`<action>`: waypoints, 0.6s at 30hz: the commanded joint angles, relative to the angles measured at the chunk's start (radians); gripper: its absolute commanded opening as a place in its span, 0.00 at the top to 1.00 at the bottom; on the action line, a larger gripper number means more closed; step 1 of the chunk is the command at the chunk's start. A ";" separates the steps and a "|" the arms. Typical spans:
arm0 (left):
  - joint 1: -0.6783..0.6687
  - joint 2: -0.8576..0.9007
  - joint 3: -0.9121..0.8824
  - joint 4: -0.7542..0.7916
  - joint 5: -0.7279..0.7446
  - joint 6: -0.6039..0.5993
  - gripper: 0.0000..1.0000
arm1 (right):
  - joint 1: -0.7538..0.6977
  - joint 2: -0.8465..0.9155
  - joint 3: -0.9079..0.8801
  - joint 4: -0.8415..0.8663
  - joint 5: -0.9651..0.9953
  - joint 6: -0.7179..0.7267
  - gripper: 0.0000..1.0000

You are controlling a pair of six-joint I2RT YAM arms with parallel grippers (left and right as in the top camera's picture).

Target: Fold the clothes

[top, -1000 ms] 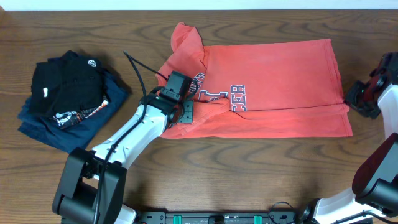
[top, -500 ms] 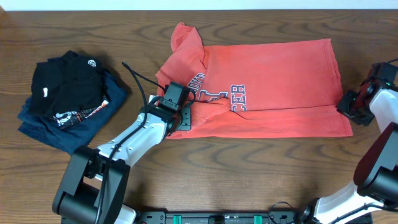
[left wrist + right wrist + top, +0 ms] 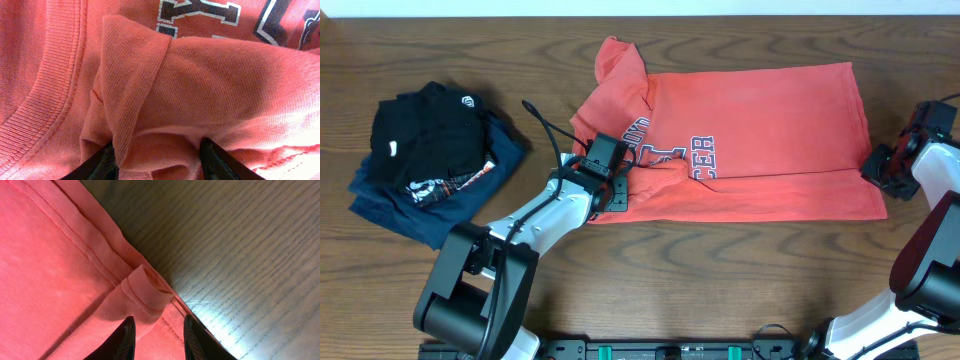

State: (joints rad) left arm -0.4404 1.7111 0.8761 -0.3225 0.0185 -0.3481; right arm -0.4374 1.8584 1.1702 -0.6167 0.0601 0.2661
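The coral-red T-shirt [image 3: 760, 120] lies spread, lettering up, across the middle of the wooden table [image 3: 720, 280]. The left arm reaches diagonally from the front edge, its left gripper [image 3: 159, 157] pointed down beside the lettering, parted fingers [image 3: 102, 161] straddling a raised fold of the fabric. The right gripper [image 3: 157, 335], low at the shirt's right lower corner, straddles the curled hem [image 3: 145, 287] with narrowly parted fingers; whether they pinch it cannot be told.

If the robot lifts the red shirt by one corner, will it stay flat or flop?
Probably flops: the T-shirt bunches into soft folds in the left wrist view. It looks light, since its thin hem curls over by itself.
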 commanded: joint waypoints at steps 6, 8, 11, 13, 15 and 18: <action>0.003 0.034 -0.010 -0.005 -0.008 -0.016 0.47 | 0.002 0.029 -0.006 0.026 -0.018 0.005 0.69; 0.003 0.034 -0.010 -0.005 -0.008 -0.017 0.47 | 0.003 0.044 -0.006 0.026 -0.026 0.011 0.70; 0.003 0.034 -0.010 -0.005 -0.008 -0.017 0.47 | 0.003 0.057 -0.006 0.027 -0.034 0.010 0.71; 0.003 0.034 -0.010 -0.005 -0.008 -0.017 0.47 | 0.003 0.058 -0.006 0.031 -0.034 0.010 0.72; 0.003 0.034 -0.010 -0.005 -0.008 -0.017 0.47 | 0.003 0.058 -0.006 0.035 -0.034 0.010 0.76; 0.003 0.034 -0.010 -0.005 -0.008 -0.017 0.47 | 0.003 0.058 -0.006 0.042 -0.034 0.010 0.99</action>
State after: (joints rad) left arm -0.4404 1.7111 0.8764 -0.3225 0.0185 -0.3485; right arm -0.4374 1.9141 1.1690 -0.5793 0.0330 0.2676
